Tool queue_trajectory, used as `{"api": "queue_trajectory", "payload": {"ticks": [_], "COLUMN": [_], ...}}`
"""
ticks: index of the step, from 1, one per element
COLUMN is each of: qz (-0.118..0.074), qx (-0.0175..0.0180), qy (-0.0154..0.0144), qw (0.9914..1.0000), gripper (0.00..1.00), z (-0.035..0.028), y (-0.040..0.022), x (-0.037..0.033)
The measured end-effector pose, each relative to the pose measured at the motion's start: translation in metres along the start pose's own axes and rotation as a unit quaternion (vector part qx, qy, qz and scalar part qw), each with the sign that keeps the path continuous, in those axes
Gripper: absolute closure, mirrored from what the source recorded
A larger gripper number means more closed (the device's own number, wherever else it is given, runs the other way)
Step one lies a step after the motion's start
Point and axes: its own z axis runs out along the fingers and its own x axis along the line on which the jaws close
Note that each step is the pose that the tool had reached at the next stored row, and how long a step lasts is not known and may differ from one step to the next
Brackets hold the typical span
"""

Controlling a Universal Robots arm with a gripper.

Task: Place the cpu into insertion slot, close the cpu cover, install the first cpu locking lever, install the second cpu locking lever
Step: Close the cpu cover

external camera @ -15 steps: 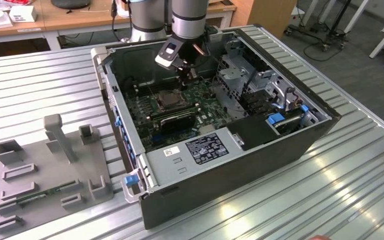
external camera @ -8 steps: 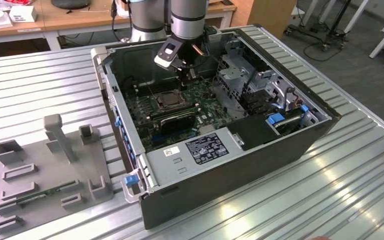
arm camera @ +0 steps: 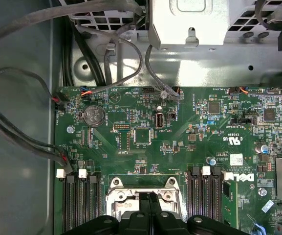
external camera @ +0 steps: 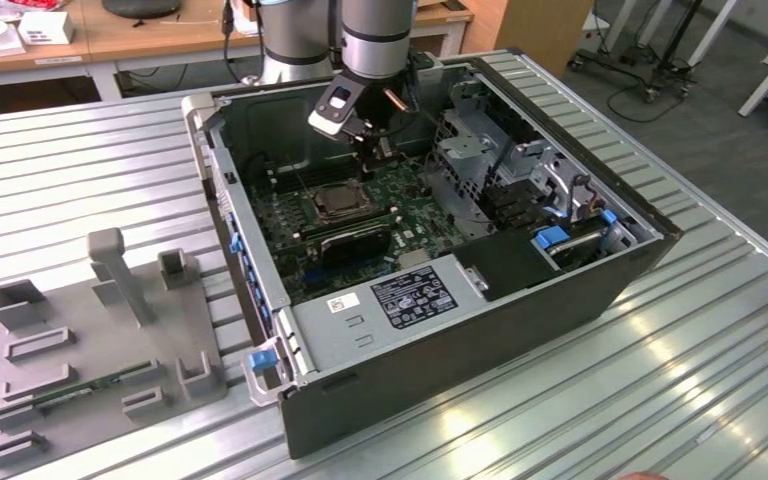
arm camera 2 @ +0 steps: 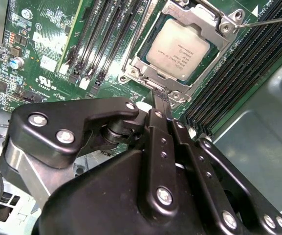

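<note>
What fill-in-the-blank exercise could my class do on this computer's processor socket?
1. The cpu sits in the insertion slot of the ____ motherboard.
2. The cpu cover is ____, its frame lying flat around the cpu's top.
3. The gripper is beside the socket's edge with its fingers ____, no gap between them.
4. In the exterior view, the motherboard lies inside an open computer ____.

Missing words: green; closed; shut; case.

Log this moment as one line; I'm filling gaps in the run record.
cpu: seated in insertion slot | cpu cover: down over cpu | gripper: shut, tips at slot edge
</note>
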Motion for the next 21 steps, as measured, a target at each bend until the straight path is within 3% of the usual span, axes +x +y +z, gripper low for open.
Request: {"api": "queue_trajectory", "payload": {"ticks": [3, 11, 16, 18, 21], "qz": [-0.003, -0.039, -0.047, -0.060, -0.087], "qx": [0.0000, -0.0001, 0.0000, 0.0000, -0.0001], "qy": [0.0001, 0.0016, 0.0019, 0.0024, 0.0036], "qw": [0.99999, 0.99923, 0.99889, 0.99820, 0.99623], "gripper": [0.89, 0.89, 0.89, 0.89, 0.89], "z": [0.0000, 0.0000, 0.0004, 0.0008, 0.0015], "y": [0.0000, -0.0002, -0.0042, -0.0045, -0.0046], "x": [0.0000, 0.0000, -0.0001, -0.0001, -0.0001]}}
